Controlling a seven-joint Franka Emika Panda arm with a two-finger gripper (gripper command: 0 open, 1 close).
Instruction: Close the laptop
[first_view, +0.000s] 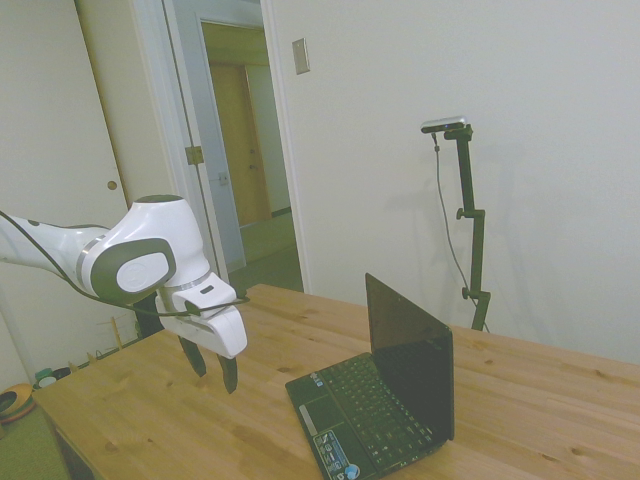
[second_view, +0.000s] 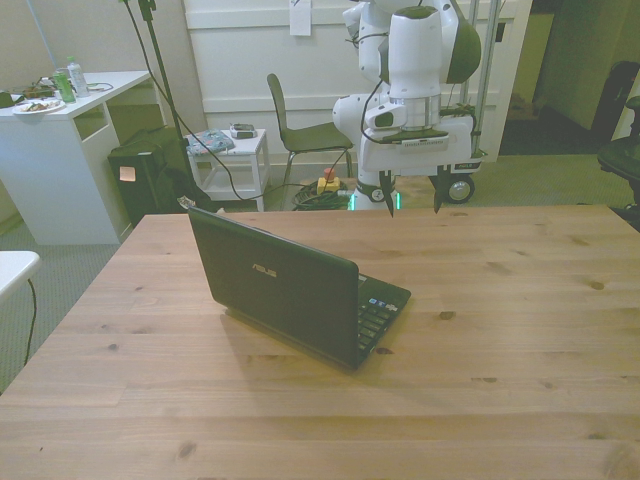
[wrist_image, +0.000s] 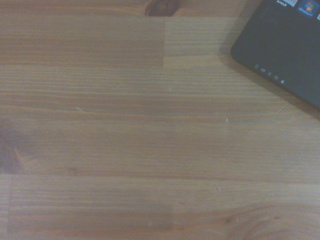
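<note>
Wooden surface (second_view: 520, 330), bare but for laptop (second_view: 300, 290) standing open near mid-table. Gripper (first_view: 214, 366) hovering above the wood on the keyboard side, fingers spread, holding nothing. Screen upright, facing gripper; lid's top edge beyond the keyboard, hinge line crosswise to the approach.

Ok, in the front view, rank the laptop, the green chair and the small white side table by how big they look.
1. laptop, though nearness inflates it
2. green chair
3. small white side table, close to the chair, so unsure
</note>
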